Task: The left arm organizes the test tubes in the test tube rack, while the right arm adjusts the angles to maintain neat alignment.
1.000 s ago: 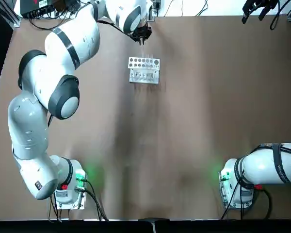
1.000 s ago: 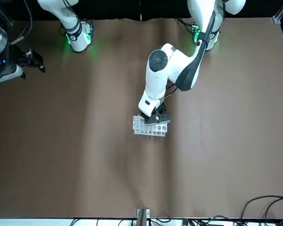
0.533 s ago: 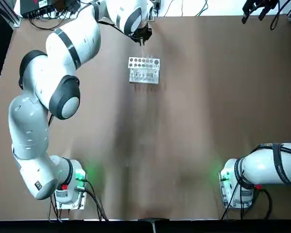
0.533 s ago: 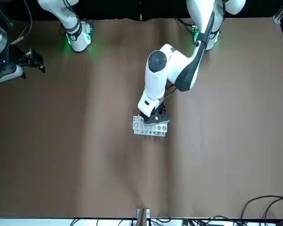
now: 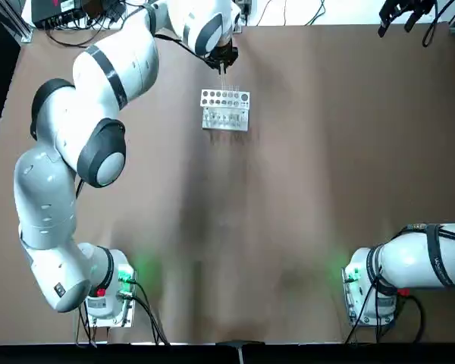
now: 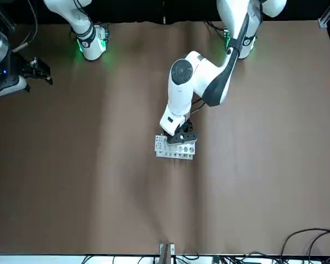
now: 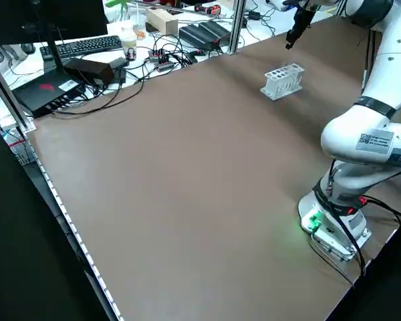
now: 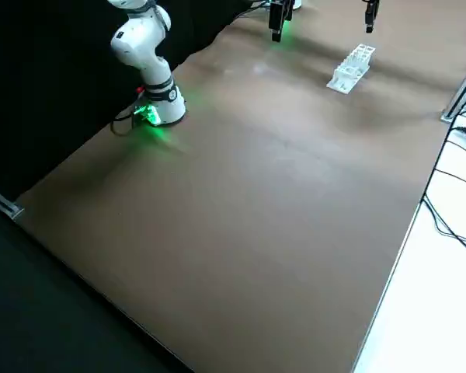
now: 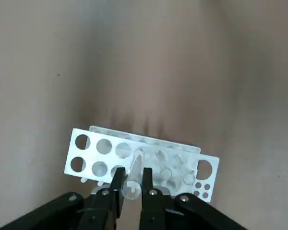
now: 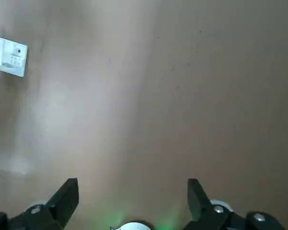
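Test tube rack [image 5: 225, 109]: at 12 o'clock on our table [image 5: 303, 189]
Left claw [image 9: 132, 184]: above it, pinching a test tube [image 9: 133, 172]
Right claw [image 10: 132, 191]: parked, spread open
Left: we judge seating and alignment remain

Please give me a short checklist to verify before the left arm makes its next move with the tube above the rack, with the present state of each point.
1. Left hand is shut on a test tube: ok, the clear tube sits between its fingers in the left wrist view.
2. Left hand is over the test tube rack: ok, it hangs at the rack's far edge.
3. Tube is lined up with one free hole: cannot tell; holes at both ends of the rack look open.
4. Rack stands flat on the table: ok.
5. Right hand is out of the way: ok, open and far from the rack, near the far right corner.
6. Tube is upright: cannot tell.
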Motion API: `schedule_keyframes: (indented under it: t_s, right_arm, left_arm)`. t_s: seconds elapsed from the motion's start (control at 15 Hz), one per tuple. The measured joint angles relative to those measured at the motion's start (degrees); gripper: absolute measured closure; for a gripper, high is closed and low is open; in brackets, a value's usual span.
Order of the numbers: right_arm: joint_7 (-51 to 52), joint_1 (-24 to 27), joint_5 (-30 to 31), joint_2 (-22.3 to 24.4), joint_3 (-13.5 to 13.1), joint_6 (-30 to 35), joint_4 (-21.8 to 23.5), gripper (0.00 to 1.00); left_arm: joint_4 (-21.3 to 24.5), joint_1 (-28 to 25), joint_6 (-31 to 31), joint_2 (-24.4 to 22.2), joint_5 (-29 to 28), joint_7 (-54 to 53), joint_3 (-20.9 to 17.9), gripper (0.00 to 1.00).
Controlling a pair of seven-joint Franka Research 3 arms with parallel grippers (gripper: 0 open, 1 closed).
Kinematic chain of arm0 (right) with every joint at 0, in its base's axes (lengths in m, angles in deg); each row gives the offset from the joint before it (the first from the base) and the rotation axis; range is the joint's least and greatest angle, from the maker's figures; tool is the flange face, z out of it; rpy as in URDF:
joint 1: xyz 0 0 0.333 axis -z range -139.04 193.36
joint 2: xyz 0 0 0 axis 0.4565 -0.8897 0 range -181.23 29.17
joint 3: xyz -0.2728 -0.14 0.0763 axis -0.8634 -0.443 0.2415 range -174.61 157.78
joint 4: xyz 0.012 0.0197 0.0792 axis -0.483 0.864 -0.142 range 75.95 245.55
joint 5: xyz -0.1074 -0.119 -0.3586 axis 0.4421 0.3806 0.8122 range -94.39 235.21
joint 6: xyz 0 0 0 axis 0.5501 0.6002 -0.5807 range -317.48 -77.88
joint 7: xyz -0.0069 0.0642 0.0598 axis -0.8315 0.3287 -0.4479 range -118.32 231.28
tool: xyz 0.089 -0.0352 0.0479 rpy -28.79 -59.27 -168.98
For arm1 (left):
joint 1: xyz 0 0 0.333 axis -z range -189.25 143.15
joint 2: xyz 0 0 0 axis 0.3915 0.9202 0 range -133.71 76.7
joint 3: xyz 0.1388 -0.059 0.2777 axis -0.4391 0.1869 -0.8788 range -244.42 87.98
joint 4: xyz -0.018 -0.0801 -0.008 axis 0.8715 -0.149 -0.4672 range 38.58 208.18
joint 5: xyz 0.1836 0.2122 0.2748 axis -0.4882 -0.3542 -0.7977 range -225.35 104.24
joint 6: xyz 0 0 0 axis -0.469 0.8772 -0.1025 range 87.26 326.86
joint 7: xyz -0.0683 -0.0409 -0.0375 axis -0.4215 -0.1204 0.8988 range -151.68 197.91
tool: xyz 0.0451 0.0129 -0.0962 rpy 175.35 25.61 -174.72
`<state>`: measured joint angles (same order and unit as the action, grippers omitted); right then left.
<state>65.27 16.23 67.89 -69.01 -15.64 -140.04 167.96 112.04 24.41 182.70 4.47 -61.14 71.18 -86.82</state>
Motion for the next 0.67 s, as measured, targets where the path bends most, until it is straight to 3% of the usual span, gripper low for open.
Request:
schedule_keyframes:
  t_s: [0.67]
  right_arm:
    - [0.0, 0.0, 0.0, 0.0, 0.0, 0.0, 0.0, 0.0]
  left_arm:
    - [0.02, 0.06, -0.7, 0.51, 0.0, -0.23, 0.23, 0.82]
